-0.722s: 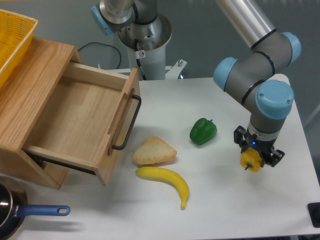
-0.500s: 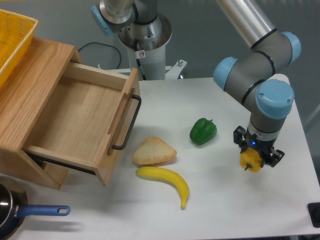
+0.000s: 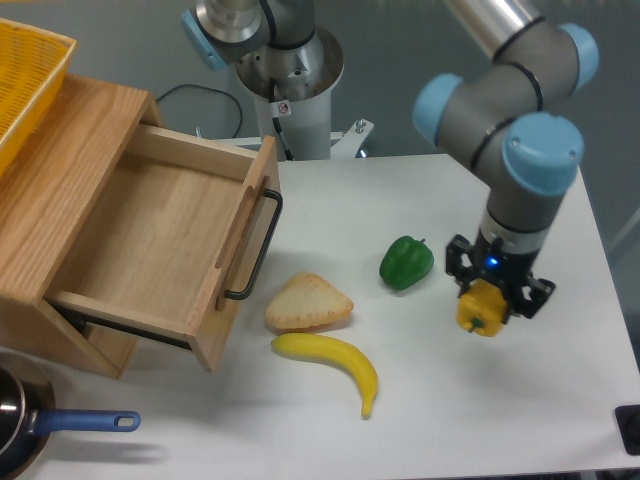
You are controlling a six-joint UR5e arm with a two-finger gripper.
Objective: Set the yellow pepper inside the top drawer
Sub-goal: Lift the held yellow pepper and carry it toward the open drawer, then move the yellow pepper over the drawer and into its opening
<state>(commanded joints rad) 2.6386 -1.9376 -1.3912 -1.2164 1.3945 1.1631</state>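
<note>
The yellow pepper hangs well above the white table at the right, with my gripper shut on it from above. Only the pepper's lower part with a bit of green stem shows below the black fingers. The top drawer stands pulled out at the left, its light wood inside bare, with the black bar handle facing the table's middle. The pepper is well to the right of the drawer.
A green pepper lies just left of the gripper. A piece of bread and a banana lie between the gripper and the drawer. A yellow basket sits on the cabinet; a blue-handled pan is at bottom left.
The gripper has moved left and slightly up with the yellow pepper in it, closer to the green pepper. Nothing else has moved.
</note>
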